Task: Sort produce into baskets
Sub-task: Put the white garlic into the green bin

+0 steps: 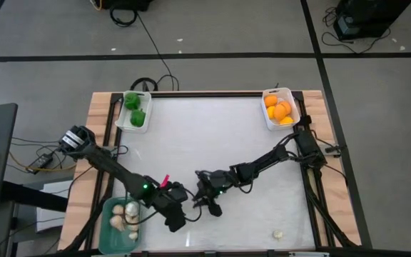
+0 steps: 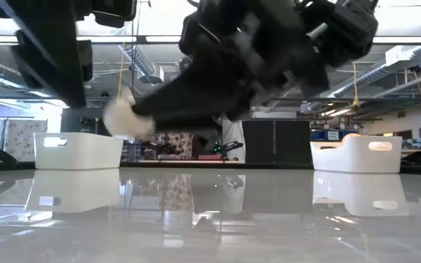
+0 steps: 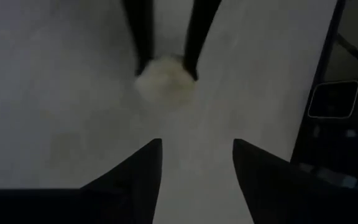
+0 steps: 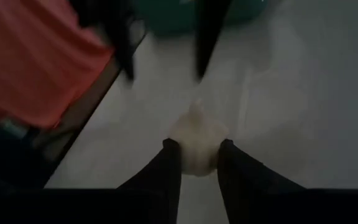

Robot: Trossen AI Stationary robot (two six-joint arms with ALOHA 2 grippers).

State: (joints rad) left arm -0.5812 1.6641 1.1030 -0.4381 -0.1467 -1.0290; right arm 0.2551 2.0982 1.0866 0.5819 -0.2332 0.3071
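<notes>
High view: we find both arms meeting near the table's [image 1: 212, 135] front centre, the left gripper [image 1: 179, 212] just beside the teal bin [image 1: 113, 232] and the right gripper [image 1: 204, 202] facing it, close but apart. In the right wrist view, the right gripper's [image 4: 199, 163] two fingers [image 4: 166, 177] pinch a whitish piece [image 4: 196, 144] between their tips. The left wrist view shows the same piece [image 3: 165, 79] held by the opposing fingers, while the left gripper's [image 3: 196, 155] own fingers stand spread with nothing between them (table surface shows in the gap). We note whitish pieces [image 1: 125, 216] lying in the teal bin, green peppers [image 1: 135, 108] in the rear-left white bin [image 1: 122, 121], orange fruits [image 1: 279, 111] in the rear-right white bin [image 1: 295, 107], and one loose whitish piece [image 1: 278, 234] near the front-right edge.
</notes>
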